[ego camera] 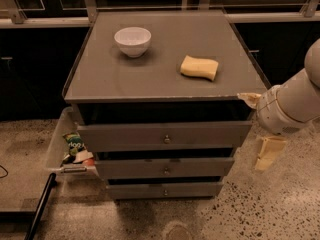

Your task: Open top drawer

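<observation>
The top drawer [165,134] is the widest of three grey fronts, just under the cabinet's top, with a small round knob [167,139] at its centre. A dark gap shows above its front. My gripper [259,126] is at the cabinet's right front corner, level with the top drawer and right of its front. Its cream fingers stand apart: one fingertip [248,98] is by the top's corner, the other [268,154] hangs lower. It holds nothing and does not touch the knob.
A white bowl [132,40] and a yellow sponge [199,67] sit on the cabinet top [150,79]. Two narrower drawers [165,169] lie below. A clear bin with snack packets [75,149] stands left of the cabinet. A dark pole [40,209] lies on the floor at the lower left.
</observation>
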`<state>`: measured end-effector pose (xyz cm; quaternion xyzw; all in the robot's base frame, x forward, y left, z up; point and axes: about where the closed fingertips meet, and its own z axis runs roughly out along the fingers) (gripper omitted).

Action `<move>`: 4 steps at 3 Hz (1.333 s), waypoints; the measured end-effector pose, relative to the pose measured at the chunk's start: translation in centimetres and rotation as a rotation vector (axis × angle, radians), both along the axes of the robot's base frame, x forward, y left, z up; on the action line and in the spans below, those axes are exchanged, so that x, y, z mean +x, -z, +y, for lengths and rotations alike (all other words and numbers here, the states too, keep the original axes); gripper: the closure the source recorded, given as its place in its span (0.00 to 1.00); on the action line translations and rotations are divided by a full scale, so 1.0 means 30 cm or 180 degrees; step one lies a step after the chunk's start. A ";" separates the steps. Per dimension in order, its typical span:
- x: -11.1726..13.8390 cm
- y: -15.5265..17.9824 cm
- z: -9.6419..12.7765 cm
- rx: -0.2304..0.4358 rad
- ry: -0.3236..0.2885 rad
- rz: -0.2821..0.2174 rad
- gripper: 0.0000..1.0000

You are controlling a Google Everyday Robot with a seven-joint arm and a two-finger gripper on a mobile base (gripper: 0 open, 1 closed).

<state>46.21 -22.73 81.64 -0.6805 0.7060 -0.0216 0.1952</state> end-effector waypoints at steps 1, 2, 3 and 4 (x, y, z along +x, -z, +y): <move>0.035 0.084 0.039 0.0038 -0.0061 0.0083 0.00; 0.100 0.203 0.073 0.0000 -0.0147 0.0063 0.00; 0.166 0.298 0.097 0.0054 -0.0240 -0.0012 0.00; 0.218 0.388 0.107 0.0129 -0.0296 -0.0068 0.00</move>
